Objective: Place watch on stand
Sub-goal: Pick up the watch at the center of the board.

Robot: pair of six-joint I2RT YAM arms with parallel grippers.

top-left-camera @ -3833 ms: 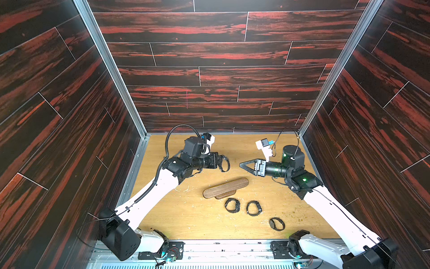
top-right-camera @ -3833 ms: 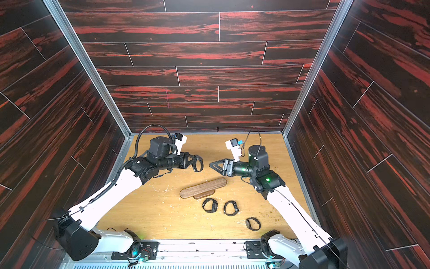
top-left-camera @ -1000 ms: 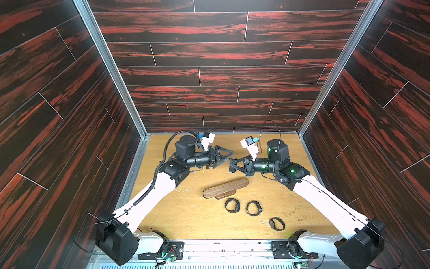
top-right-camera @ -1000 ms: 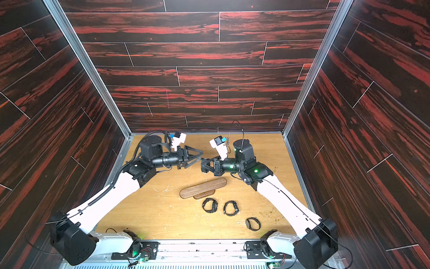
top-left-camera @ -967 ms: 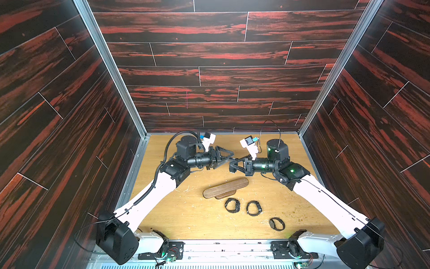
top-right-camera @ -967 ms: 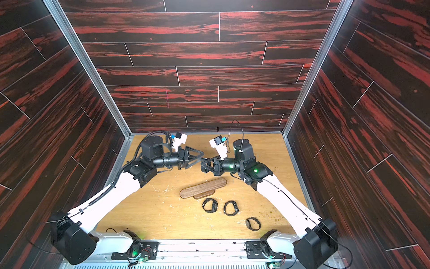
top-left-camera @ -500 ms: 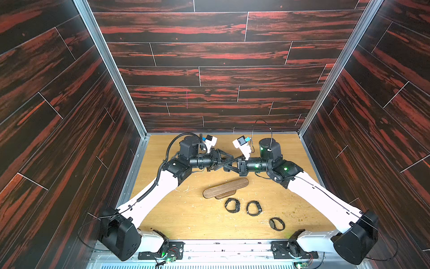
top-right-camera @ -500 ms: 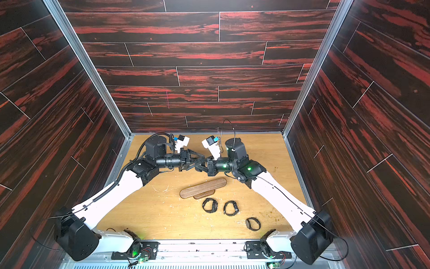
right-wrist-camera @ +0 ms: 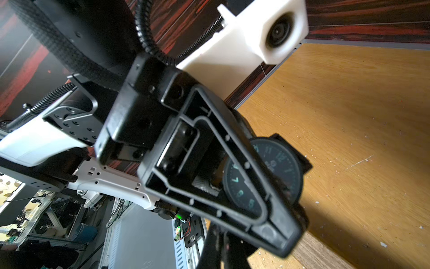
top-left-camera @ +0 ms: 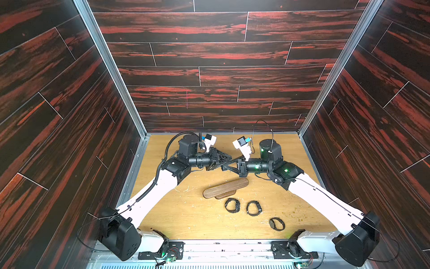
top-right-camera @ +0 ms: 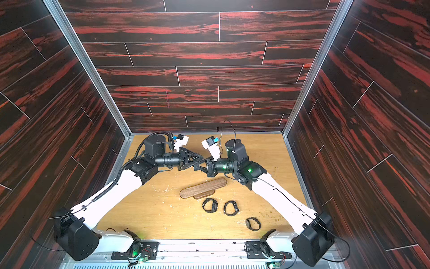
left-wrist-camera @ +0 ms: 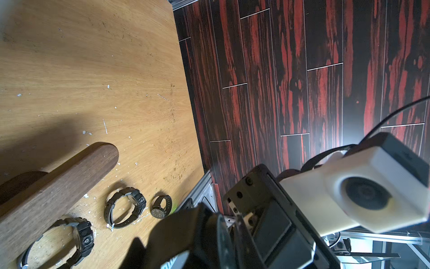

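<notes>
Dark red plank walls (top-left-camera: 209,69) box in the light wood counter (top-left-camera: 186,219). Progress-wise I'd call it about midway. The stand (top-left-camera: 225,188) sits mid-frame in both top views with its bar completely bare. A spare watch (top-left-camera: 232,205), a second spare watch (top-left-camera: 254,208) and a third spare watch (top-left-camera: 277,224) lie loose on the counter just below it in the frame. The watch (right-wrist-camera: 263,177) I care about is up in the air, higher in the frame than the stand, right where the two claws meet. So it's off the counter but not on the bar. What's left, by my reckoning: settle who holds it, carry it down, then slip the strap over a bar end.

Pose: both arms come up from the bottom corners of the frame, wrists level, claws nose to nose. My right claw (top-left-camera: 226,165) is pinched shut, and I read it as holding the watch. My left claw (top-left-camera: 226,159) is narrow around the case, with one finger (right-wrist-camera: 237,151) lying across the dial in the right wrist view. The other finger is hidden, so I can't tell if it's actually clamped.
</notes>
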